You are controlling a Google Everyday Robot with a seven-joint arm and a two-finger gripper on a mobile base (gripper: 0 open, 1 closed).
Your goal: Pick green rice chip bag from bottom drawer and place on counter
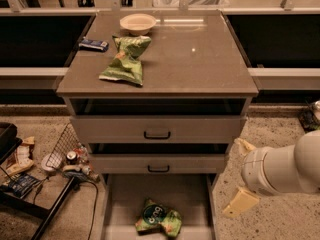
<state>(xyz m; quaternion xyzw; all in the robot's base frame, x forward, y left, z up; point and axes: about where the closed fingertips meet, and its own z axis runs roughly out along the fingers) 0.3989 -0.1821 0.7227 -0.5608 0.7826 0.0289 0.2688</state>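
gripper point(233, 179) low at right of the cabinet, just beside bottom drawer point(120, 204), fingers spread wide, holding nothing. green rice chip bag point(159, 217) crumpled on drawer floor near the front, apart from gripper. on counter point(200, 59): paler green bag point(126, 61), bowl point(138, 22), dark packet point(93, 44). 2 upper drawers point(157, 129) between.
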